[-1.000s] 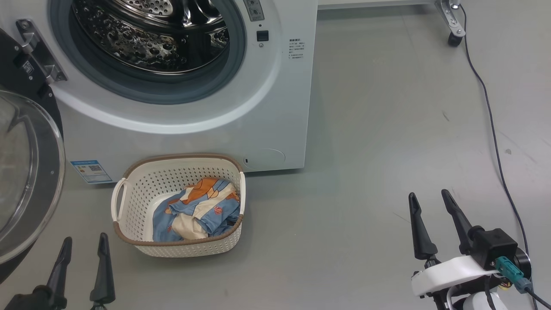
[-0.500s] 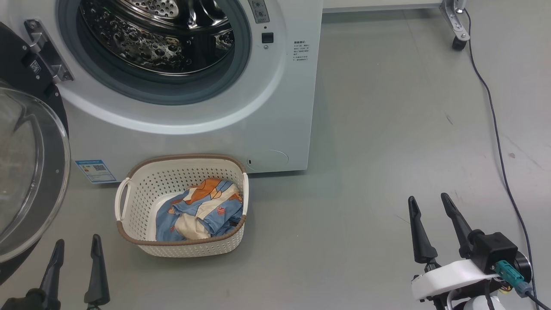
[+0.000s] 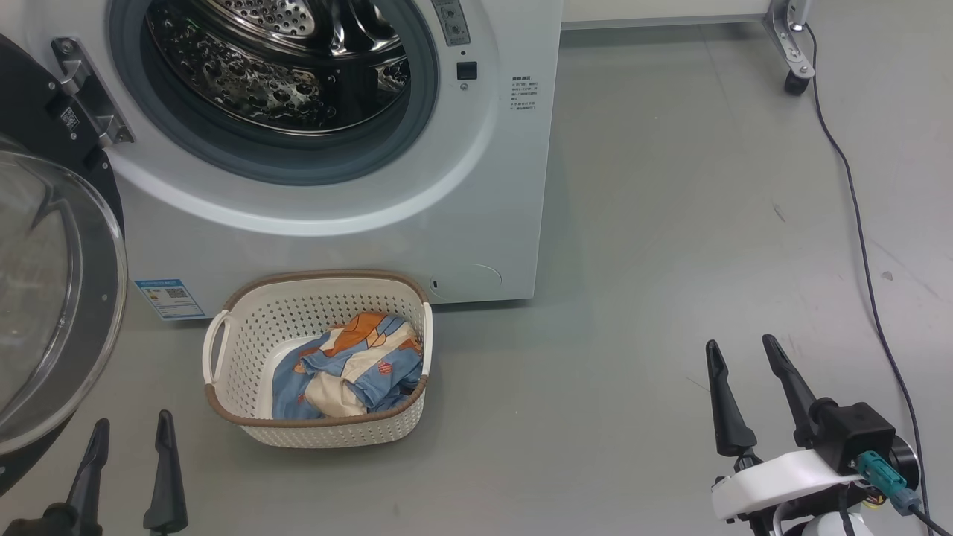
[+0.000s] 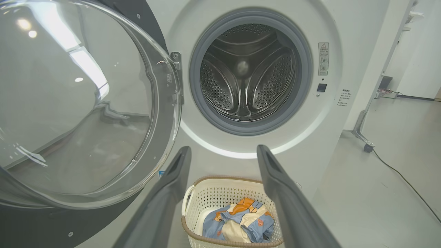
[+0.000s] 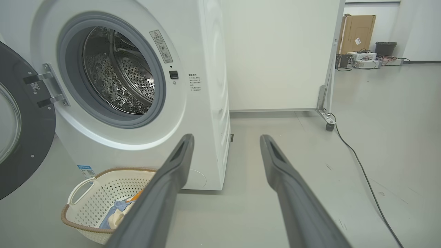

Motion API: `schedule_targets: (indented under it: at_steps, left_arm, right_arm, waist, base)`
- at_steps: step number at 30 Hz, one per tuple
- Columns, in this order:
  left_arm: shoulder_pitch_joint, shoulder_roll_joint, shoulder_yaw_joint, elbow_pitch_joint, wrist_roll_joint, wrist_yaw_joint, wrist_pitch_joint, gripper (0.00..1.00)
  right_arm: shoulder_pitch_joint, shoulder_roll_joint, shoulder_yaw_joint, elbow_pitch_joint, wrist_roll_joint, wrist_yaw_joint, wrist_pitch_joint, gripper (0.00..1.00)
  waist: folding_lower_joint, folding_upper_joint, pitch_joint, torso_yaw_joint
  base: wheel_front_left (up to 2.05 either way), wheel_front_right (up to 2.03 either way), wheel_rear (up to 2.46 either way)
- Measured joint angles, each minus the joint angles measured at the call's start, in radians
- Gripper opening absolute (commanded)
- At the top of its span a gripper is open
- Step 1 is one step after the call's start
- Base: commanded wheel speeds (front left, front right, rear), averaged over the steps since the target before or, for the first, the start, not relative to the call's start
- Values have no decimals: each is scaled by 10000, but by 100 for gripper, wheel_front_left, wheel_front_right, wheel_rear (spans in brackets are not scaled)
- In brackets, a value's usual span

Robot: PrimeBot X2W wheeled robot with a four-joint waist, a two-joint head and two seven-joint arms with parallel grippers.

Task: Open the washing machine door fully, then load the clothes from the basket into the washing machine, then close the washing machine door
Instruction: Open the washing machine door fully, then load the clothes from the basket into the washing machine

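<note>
Washing machine door (image 3: 59, 298) stood open at 9 o'clock of washing machine (image 3: 484, 186). Clothes (image 3: 350, 368) lay in basket (image 3: 246, 327) at 6 o'clock. Left tool (image 3: 132, 418) and right tool (image 3: 740, 342) were spread wide, both empty.

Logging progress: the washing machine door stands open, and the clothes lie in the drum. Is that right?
One slip: the washing machine door stands open, but the clothes lie in the basket, not the drum, as the head view shows.

Clothes (image 3: 350, 366) in basket (image 3: 253, 335); door (image 3: 52, 298) open
</note>
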Motion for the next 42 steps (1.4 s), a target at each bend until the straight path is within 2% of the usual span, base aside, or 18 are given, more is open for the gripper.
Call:
schedule_targets:
  at_steps: [16,28,42]
  left_arm:
    - [89,6,176,61,0,0,0,100]
    - [83,-82,466,-63,-2,0,0,100]
    - [85,-98,318,25,-134,0,0,100]
  right_arm:
    - [152,15,-36,-4,2,0,0,100]
    - [174,23,-84,-4,2,4,-2,100]
    - [174,29,-81,15,23,13,-2,100]
  waist:
    - [0,0,44,51]
    - [0,0,82,138]
    - [0,0,138,137]
  base:
    - [35,-35,0]
    - [95,-95,0]
    - [84,-84,0]
